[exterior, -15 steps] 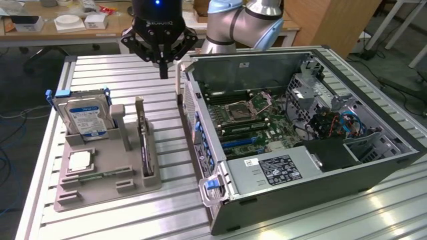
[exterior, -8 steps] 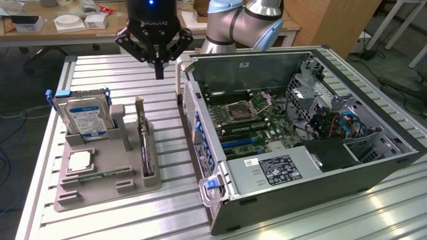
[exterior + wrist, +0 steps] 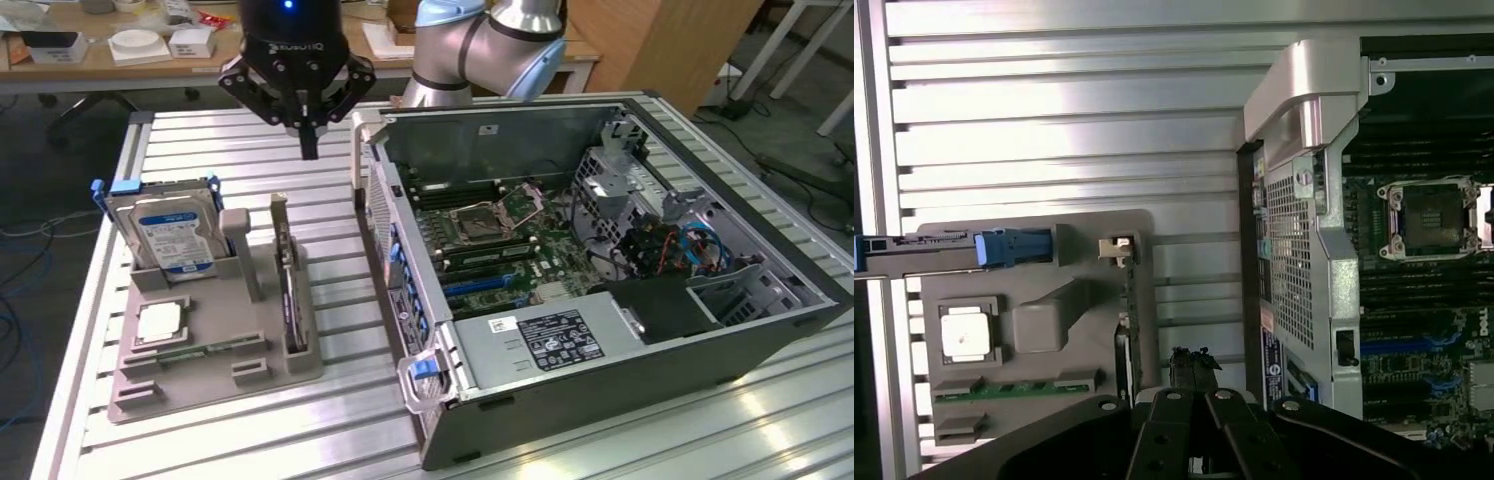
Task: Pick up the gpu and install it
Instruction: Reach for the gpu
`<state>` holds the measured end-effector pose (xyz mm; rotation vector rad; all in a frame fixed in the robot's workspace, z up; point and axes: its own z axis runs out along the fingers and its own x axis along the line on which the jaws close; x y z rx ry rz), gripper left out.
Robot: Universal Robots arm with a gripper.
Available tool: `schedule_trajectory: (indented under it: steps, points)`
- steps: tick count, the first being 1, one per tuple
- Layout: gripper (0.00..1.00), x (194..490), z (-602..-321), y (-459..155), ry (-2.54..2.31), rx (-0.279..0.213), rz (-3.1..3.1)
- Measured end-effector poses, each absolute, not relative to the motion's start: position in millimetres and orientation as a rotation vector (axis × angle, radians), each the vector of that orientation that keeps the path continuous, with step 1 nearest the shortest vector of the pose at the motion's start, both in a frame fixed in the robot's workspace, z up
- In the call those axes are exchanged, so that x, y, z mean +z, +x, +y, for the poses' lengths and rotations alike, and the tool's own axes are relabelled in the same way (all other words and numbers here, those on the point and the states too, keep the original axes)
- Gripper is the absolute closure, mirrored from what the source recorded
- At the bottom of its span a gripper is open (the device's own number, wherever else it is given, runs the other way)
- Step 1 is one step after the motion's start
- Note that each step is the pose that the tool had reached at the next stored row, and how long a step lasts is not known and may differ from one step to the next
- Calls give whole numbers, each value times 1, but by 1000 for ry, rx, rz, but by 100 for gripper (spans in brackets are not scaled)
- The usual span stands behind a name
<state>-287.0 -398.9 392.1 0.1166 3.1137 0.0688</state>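
Note:
The gpu (image 3: 286, 284) is a thin black card standing on edge in a slot of the grey holder tray (image 3: 267, 375), at the exterior view's left of the computer case. My gripper (image 3: 310, 148) hangs above the table past the tray's far end, fingers shut together and pointing down with nothing between them. In the wrist view the gripper (image 3: 1194, 372) is to the right of the gpu (image 3: 1131, 320), seen edge-on, with its silvery bracket (image 3: 1116, 248) at the end.
The open computer case (image 3: 587, 340) lies on its side with the motherboard (image 3: 514, 245) and blue slots (image 3: 474, 287) exposed. The tray also holds a hard drive (image 3: 167, 235) upright, a processor chip (image 3: 160, 320) and a green memory stick (image 3: 200, 352). The table is ribbed aluminium (image 3: 240, 150).

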Motion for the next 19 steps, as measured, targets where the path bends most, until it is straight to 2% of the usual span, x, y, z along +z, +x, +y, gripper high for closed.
schedule_trajectory:
  steps: [19]
  points:
    - [90, 392, -399, -310, 117, 69, 3114]
